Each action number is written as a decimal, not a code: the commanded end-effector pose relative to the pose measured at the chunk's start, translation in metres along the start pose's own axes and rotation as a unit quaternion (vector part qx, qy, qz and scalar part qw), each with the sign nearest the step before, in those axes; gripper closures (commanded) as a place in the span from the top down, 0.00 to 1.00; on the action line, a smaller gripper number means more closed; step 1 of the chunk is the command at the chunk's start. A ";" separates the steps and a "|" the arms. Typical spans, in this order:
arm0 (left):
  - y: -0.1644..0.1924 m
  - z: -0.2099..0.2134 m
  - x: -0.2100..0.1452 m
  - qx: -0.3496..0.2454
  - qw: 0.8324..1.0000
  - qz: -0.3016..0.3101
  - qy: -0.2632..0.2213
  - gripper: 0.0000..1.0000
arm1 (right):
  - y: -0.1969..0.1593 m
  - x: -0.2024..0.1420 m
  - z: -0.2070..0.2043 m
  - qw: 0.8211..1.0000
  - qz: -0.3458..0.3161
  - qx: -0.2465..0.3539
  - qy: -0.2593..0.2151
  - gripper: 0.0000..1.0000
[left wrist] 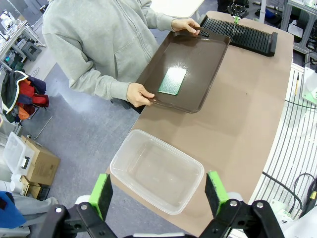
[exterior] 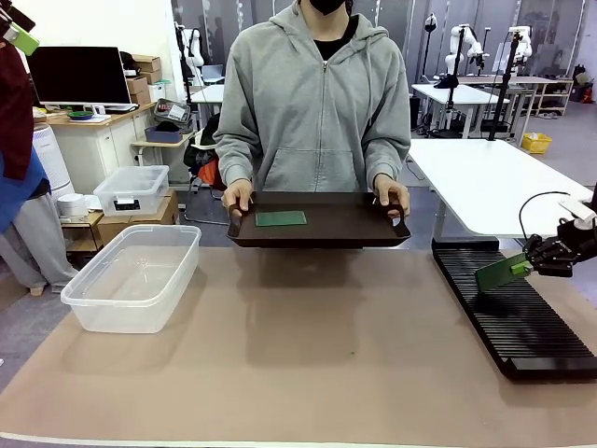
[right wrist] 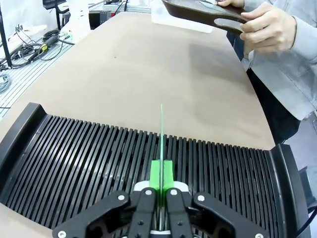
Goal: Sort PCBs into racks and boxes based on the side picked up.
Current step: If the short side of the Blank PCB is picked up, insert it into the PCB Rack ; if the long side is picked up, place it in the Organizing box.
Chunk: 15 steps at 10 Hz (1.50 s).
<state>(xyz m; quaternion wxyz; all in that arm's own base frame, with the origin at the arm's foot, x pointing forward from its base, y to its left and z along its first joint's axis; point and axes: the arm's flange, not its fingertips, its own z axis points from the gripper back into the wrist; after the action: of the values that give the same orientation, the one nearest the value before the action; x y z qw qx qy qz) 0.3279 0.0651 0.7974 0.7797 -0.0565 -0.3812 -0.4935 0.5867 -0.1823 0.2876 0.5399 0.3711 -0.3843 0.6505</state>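
No readable text, label or number anywhere.

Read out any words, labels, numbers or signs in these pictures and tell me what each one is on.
None can be read.
Dark patch on the small lidded clear plastic container: too small to read.
Flat green circuit board on the dark brown tray: no legible print.
Second green circuit board in the right gripper's fingers: no legible print.

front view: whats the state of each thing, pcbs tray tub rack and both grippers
left gripper, open, above the tub
right gripper, shut on held PCB
held PCB, on edge over the rack
other PCB, flat on the tray
tray, held up in the person's hands
tub, empty, no lid
rack, slots empty
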 end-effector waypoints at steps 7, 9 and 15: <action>0.000 0.000 -0.001 0.001 1.000 0.000 0.002 1.00 | 0.001 -0.003 -0.001 1.000 -0.004 -0.006 -0.007 0.02; 0.000 0.000 -0.001 0.001 1.000 0.000 0.002 1.00 | -0.001 -0.007 -0.003 1.000 -0.005 -0.009 -0.028 0.02; 0.000 0.000 -0.001 0.001 1.000 0.000 0.002 1.00 | -0.004 -0.020 -0.012 0.997 -0.021 -0.014 -0.069 0.02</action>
<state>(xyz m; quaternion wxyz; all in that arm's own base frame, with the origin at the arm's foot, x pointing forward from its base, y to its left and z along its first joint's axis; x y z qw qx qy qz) 0.3279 0.0651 0.7974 0.7797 -0.0565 -0.3812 -0.4935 0.5862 -0.1805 0.2631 0.5316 0.4079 -0.4168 0.6142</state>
